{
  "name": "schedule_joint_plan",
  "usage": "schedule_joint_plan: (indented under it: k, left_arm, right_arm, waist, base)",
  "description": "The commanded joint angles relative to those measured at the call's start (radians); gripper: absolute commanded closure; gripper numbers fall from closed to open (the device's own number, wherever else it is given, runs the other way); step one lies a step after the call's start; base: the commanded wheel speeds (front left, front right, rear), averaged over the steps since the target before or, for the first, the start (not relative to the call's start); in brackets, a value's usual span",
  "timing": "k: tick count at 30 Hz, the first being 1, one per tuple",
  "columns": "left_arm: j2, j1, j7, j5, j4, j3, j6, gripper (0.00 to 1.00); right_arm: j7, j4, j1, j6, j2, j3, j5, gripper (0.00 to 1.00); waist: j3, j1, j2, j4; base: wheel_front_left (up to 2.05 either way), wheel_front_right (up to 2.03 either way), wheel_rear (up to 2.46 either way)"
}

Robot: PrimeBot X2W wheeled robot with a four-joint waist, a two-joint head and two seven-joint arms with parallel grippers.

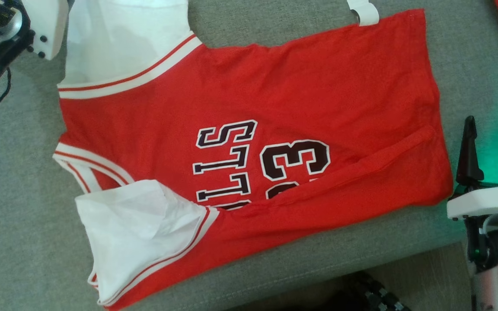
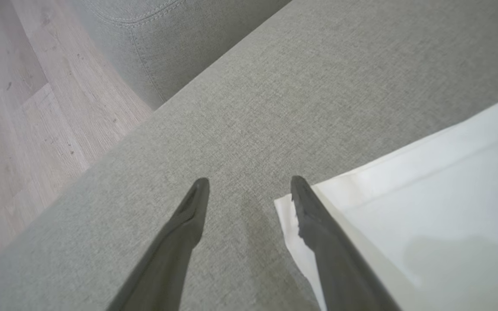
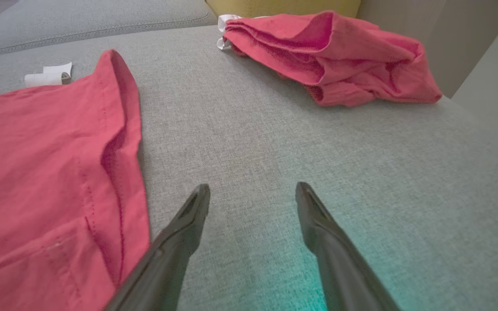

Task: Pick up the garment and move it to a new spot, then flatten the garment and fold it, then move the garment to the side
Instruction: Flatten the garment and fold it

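Lying on the grey sofa (image 1: 318, 259), the red jersey (image 1: 275, 95) is partly folded.

On the red jersey (image 1: 318, 86) I can read dark, white-edged letters (image 1: 225, 162) "LLS", lying sideways in my head view, with the word's start tucked under a fold (image 1: 361, 172). Beside them is the numeral (image 1: 294, 160) "3", and a second digit is half hidden.
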Motion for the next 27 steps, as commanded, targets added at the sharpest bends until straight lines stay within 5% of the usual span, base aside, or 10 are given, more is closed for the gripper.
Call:
schedule_joint_plan:
  k: [1,18,19,20,23,27]
  left_arm:
    - [0.057,-0.040,0.014,-0.014,-0.035,0.034,0.001,0.00]
    - [0.073,0.012,0.085,-0.071,-0.060,-0.010,0.002,0.00]
    - [0.074,0.015,0.092,-0.077,-0.060,-0.014,0.002,0.13]
    - [0.075,0.017,0.098,-0.081,-0.061,-0.019,0.002,0.42]
    - [0.084,0.018,0.105,-0.090,-0.070,-0.035,0.002,1.00]
    - [0.094,0.016,0.091,-0.095,-0.081,-0.048,0.002,1.00]
  right_arm:
    - [-0.011,-0.023,0.006,-0.001,-0.006,0.012,0.000,0.00]
    - [-0.003,-0.036,-0.010,-0.001,-0.011,0.016,-0.002,0.00]
    - [-0.004,-0.034,-0.009,-0.001,-0.011,0.016,-0.002,0.00]
    - [-0.004,-0.031,-0.009,-0.001,-0.010,0.017,-0.002,0.00]
    - [-0.004,-0.027,-0.009,-0.001,-0.006,0.021,-0.003,0.00]
    - [-0.003,-0.029,-0.011,-0.001,-0.005,0.024,-0.003,0.00]
  waist:
    - [-0.003,-0.0001,0.0000,0.006]
    - [0.011,-0.0001,0.0000,-0.014]
    - [0.009,-0.0001,0.0000,-0.016]
    - [0.006,-0.0001,0.0000,-0.018]
    - [0.003,-0.0001,0.0000,-0.022]
    - [0.000,-0.0001,0.0000,-0.025]
  base:
    - [0.00,0.00,0.00]
    - [0.00,0.00,0.00]
    - [0.00,0.00,0.00]
    - [0.00,0.00,0.00]
    - [0.00,0.00,0.00]
    - [0.00,0.00,0.00]
